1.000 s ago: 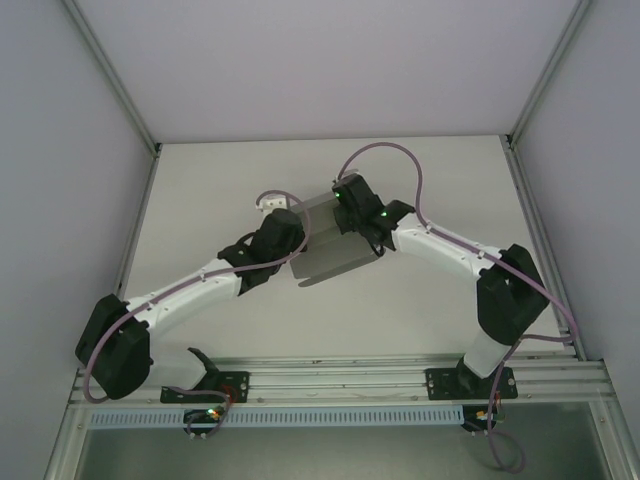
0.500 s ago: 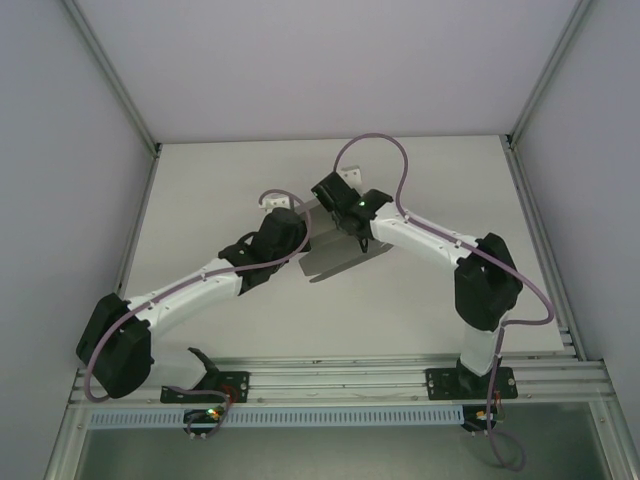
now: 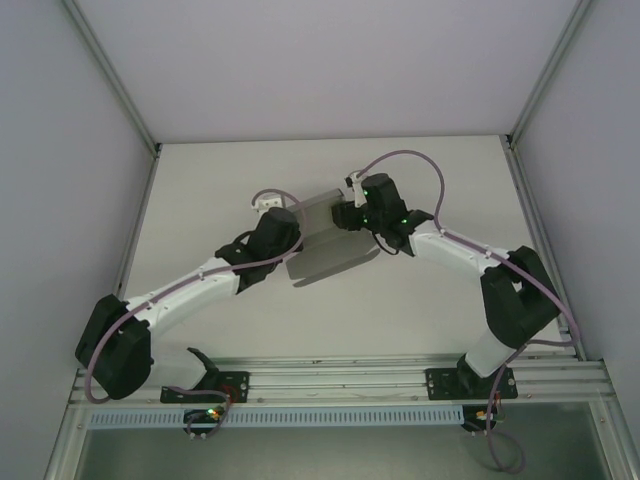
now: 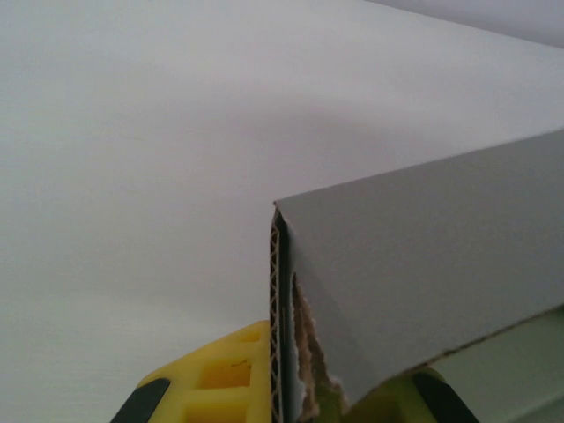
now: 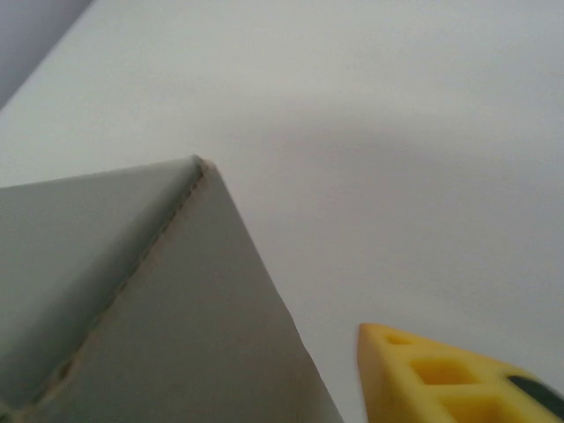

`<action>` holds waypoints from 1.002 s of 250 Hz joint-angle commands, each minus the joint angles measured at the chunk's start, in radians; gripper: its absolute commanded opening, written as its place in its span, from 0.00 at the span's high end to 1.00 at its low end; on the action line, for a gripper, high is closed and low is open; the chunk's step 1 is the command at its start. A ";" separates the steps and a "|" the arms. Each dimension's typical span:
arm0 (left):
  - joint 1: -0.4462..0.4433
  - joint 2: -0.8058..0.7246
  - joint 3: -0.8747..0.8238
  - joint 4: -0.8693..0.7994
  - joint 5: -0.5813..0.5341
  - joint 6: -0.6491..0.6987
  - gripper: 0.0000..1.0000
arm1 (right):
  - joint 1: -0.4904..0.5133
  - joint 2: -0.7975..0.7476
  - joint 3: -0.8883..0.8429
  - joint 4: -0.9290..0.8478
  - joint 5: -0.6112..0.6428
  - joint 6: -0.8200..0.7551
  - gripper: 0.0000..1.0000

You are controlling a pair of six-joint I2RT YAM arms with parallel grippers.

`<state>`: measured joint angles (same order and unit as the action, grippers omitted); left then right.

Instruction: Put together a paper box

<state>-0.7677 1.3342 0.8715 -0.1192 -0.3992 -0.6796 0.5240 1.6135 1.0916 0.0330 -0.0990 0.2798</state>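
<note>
The paper box [image 3: 325, 252] is a grey folded cardboard sheet held above the table's middle, between the two arms. My left gripper [image 3: 290, 232] is shut on its left edge; in the left wrist view the corrugated edge [image 4: 280, 335] is pinched between the yellow fingers [image 4: 220, 383]. My right gripper [image 3: 350, 214] hangs open at the sheet's far right corner. In the right wrist view one yellow finger [image 5: 441, 374] stands apart from the box's folded corner [image 5: 159, 317], with bare table between them. Its other finger is hidden.
The white table [image 3: 220, 180] is walled at the back and on both sides by pale panels. An aluminium rail [image 3: 340, 380] with both arm bases runs along the near edge.
My right gripper has opened and let go of the box, after swinging left and then back right. The sheet has shifted slightly. The left gripper keeps its hold.
</note>
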 commanded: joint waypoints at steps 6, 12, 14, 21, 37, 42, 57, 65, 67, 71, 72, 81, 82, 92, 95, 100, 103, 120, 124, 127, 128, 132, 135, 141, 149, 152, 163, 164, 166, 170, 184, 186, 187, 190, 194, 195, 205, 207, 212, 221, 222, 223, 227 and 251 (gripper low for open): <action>0.011 0.019 -0.018 0.009 -0.035 0.032 1.00 | -0.010 -0.115 -0.041 0.104 -0.163 0.000 0.35; 0.013 0.021 -0.020 0.021 -0.028 0.045 1.00 | -0.012 -0.135 -0.055 0.114 -0.179 -0.003 0.30; 0.013 0.021 -0.021 0.025 -0.026 0.049 1.00 | -0.012 -0.141 -0.060 0.118 -0.185 -0.005 0.28; 0.015 0.021 -0.027 0.039 -0.017 0.059 1.00 | -0.013 -0.162 -0.078 0.133 -0.200 -0.011 0.23; 0.021 0.018 -0.031 0.051 -0.001 0.072 1.00 | -0.015 -0.206 -0.113 0.145 -0.205 -0.012 0.12; 0.022 0.016 -0.031 0.055 0.004 0.077 1.00 | -0.015 -0.211 -0.124 0.144 -0.202 -0.014 0.09; 0.028 0.010 -0.036 0.073 0.025 0.100 1.00 | -0.016 -0.272 -0.148 0.123 -0.159 -0.017 0.01; 0.033 0.008 -0.043 0.086 0.045 0.115 1.00 | -0.018 -0.293 -0.159 0.108 -0.130 -0.023 0.00; 0.035 0.006 -0.045 0.091 0.050 0.119 1.00 | -0.018 -0.299 -0.161 0.106 -0.122 -0.025 0.00; 0.038 0.003 -0.049 0.099 0.064 0.130 1.00 | -0.018 -0.309 -0.165 0.094 -0.101 -0.028 0.00; 0.040 0.003 -0.050 0.102 0.068 0.132 1.00 | -0.018 -0.312 -0.165 0.091 -0.096 -0.029 0.00; 0.051 -0.001 -0.060 0.123 0.117 0.161 1.00 | -0.019 -0.335 -0.177 0.069 -0.057 -0.031 0.00; 0.052 -0.002 -0.061 0.126 0.122 0.163 1.00 | -0.019 -0.338 -0.178 0.066 -0.054 -0.032 0.00; 0.068 -0.004 -0.066 0.141 0.190 0.201 1.00 | -0.021 -0.363 -0.192 0.043 -0.014 -0.036 0.00; 0.074 -0.003 -0.064 0.139 0.209 0.209 1.00 | -0.022 -0.370 -0.196 0.036 -0.001 -0.037 0.00; 0.082 -0.001 -0.060 0.131 0.236 0.224 1.00 | -0.022 -0.382 -0.202 0.022 0.019 -0.036 0.00; 0.087 0.001 -0.054 0.123 0.253 0.232 1.00 | -0.024 -0.391 -0.206 0.013 0.030 -0.035 0.00; 0.118 0.022 -0.018 0.053 0.376 0.312 1.00 | -0.028 -0.428 -0.226 -0.039 0.073 -0.028 0.00; 0.126 0.028 -0.007 0.032 0.408 0.328 1.00 | -0.028 -0.434 -0.228 -0.056 0.082 -0.027 0.01; 0.131 0.033 0.001 0.018 0.436 0.340 1.00 | -0.030 -0.440 -0.229 -0.068 0.088 -0.024 0.01; 0.132 0.035 0.003 0.013 0.446 0.345 1.00 | -0.031 -0.442 -0.230 -0.073 0.090 -0.023 0.01; 0.140 0.043 0.013 -0.005 0.494 0.365 1.00 | -0.033 -0.449 -0.232 -0.090 0.095 -0.021 0.00; 0.146 0.049 0.019 -0.018 0.533 0.383 1.00 | -0.034 -0.454 -0.235 -0.102 0.098 -0.020 0.00; 0.155 0.058 0.030 -0.041 0.601 0.415 1.00 | -0.036 -0.464 -0.238 -0.123 0.103 -0.018 0.00; 0.157 0.067 0.041 -0.069 0.647 0.442 1.00 | -0.041 -0.479 -0.247 -0.150 0.109 -0.017 0.00; 0.158 0.069 0.045 -0.081 0.658 0.450 1.00 | -0.043 -0.484 -0.250 -0.159 0.111 -0.017 0.00; 0.160 0.080 0.060 -0.120 0.706 0.493 1.00 | -0.046 -0.500 -0.261 -0.188 0.114 -0.016 0.00; 0.159 0.081 0.062 -0.125 0.710 0.498 1.00 | -0.047 -0.502 -0.263 -0.190 0.114 -0.016 0.00; 0.159 0.083 0.064 -0.133 0.716 0.506 1.00 | -0.048 -0.504 -0.265 -0.195 0.114 -0.016 0.00; 0.159 0.086 0.071 -0.150 0.719 0.520 1.00 | -0.051 -0.509 -0.270 -0.203 0.117 -0.016 0.00; 0.157 0.100 0.106 -0.223 0.706 0.546 1.00 | -0.056 -0.532 -0.288 -0.224 0.122 -0.013 0.00; 0.158 0.104 0.113 -0.236 0.707 0.552 1.00 | -0.056 -0.535 -0.291 -0.225 0.122 -0.012 0.00; 0.158 0.105 0.116 -0.243 0.708 0.555 1.00 | -0.057 -0.537 -0.292 -0.227 0.122 -0.012 0.00; 0.159 0.110 0.126 -0.263 0.712 0.565 1.00 | -0.058 -0.542 -0.297 -0.229 0.121 -0.011 0.00; 0.160 0.119 0.140 -0.290 0.717 0.583 1.00 | -0.059 -0.549 -0.304 -0.232 0.119 -0.011 0.00; 0.159 0.122 0.143 -0.297 0.718 0.588 1.00 | -0.059 -0.550 -0.305 -0.233 0.119 -0.011 0.00; 0.159 0.150 0.183 -0.368 0.708 0.623 1.00 | -0.064 -0.566 -0.316 -0.245 0.120 -0.009 0.00; 0.159 0.157 0.193 -0.383 0.705 0.630 1.00 | -0.064 -0.569 -0.317 -0.248 0.121 -0.008 0.00; 0.159 0.175 0.215 -0.420 0.698 0.646 1.00 | -0.066 -0.574 -0.320 -0.258 0.123 -0.005 0.00; 0.158 0.214 0.259 -0.490 0.691 0.681 1.00 | -0.070 -0.584 -0.321 -0.280 0.125 0.000 0.00; 0.159 0.218 0.264 -0.498 0.691 0.685 1.00 | -0.069 -0.585 -0.322 -0.283 0.126 0.000 0.00; 0.158 0.223 0.269 -0.506 0.690 0.689 1.00 | -0.069 -0.586 -0.323 -0.285 0.126 0.000 0.00; 0.156 0.243 0.290 -0.536 0.682 0.701 1.00 | -0.071 -0.591 -0.322 -0.296 0.127 0.000 0.00; 0.138 0.362 0.413 -0.682 0.657 0.772 1.00 | -0.075 -0.621 -0.341 -0.331 0.141 -0.010 0.00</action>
<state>-0.6132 1.5814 1.1606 -0.5205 0.2466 -0.0681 0.4576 1.0393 0.7616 -0.2165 0.0010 0.2649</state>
